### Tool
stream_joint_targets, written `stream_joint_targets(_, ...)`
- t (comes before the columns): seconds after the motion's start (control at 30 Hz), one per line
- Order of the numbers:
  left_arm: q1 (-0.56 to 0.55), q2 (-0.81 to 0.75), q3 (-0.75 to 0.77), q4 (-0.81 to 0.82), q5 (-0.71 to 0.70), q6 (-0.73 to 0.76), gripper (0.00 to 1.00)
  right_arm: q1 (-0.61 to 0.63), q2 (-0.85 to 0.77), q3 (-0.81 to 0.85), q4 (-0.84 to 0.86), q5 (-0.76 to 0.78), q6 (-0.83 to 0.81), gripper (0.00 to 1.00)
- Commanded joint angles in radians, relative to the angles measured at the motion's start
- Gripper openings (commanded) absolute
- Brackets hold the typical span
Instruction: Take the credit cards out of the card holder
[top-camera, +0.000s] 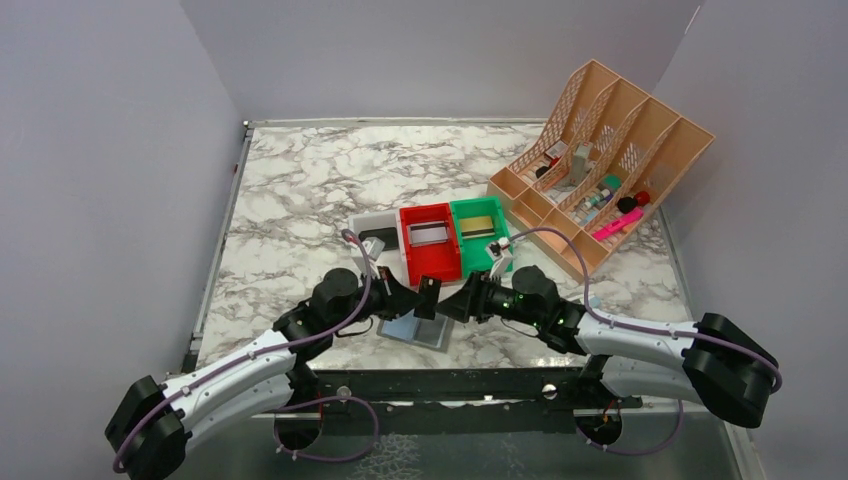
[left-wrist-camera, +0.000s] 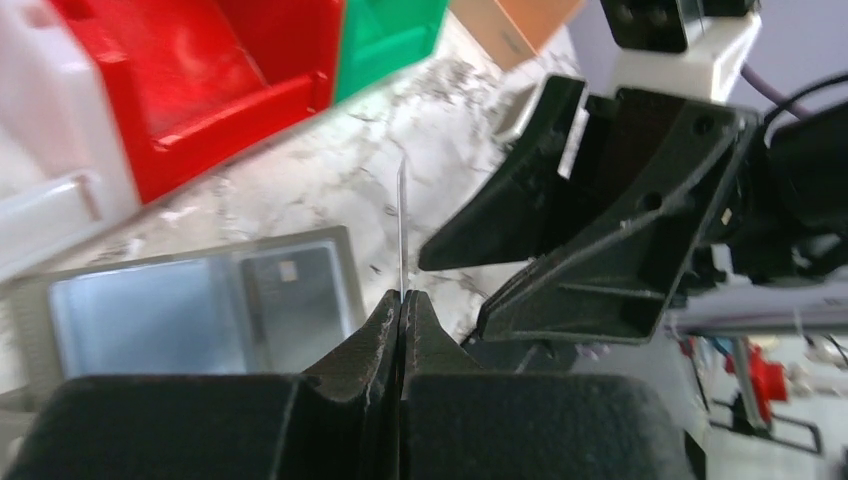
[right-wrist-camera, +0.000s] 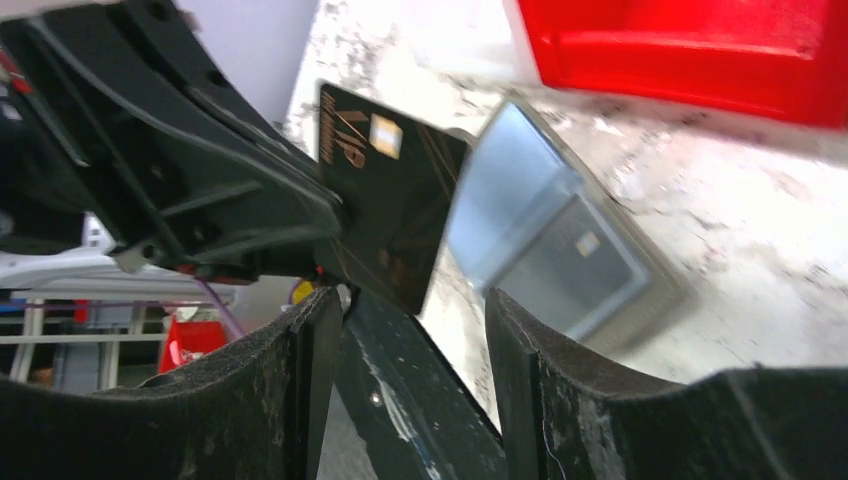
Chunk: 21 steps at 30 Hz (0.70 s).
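Note:
The card holder lies open on the marble table near the front edge, one panel pale blue and one grey; it also shows in the left wrist view and the right wrist view. A small chip patch shows on its grey panel. My left gripper is shut on a black credit card and holds it upright above the holder. The card is edge-on in the left wrist view and face-on in the right wrist view. My right gripper is open, its jaws facing the card's free edge, not touching it.
A white bin, a red bin and a green bin stand in a row just behind the grippers. A tan slotted organizer rack with small items stands at the back right. Grey walls enclose the table.

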Motion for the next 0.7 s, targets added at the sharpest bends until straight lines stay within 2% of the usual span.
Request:
stream_joint_targets(0.0, 0.013, 0.022, -0.020, 0.193, 0.219, -0.028, 0.00, 0.004, 0.001, -0.018, 0.174, -0.044, 0.037, 0.60)
stream_joint_targets(0.27, 0.038, 0.048, -0.011, 0.269, 0.287, -0.030, 0.00, -0.014, -0.034, -0.025, 0.152, 0.010, 0.046, 0.56)
stream_joint_targets(0.53, 0.138, 0.045, -0.019, 0.283, 0.358, -0.034, 0.00, -0.032, -0.006, -0.029, 0.293, -0.105, 0.036, 0.44)
stream_joint_targets(0.67, 0.198, 0.092, -0.020, 0.340, 0.437, -0.048, 0.00, -0.064, 0.006, -0.020, 0.343, -0.154, 0.024, 0.36)
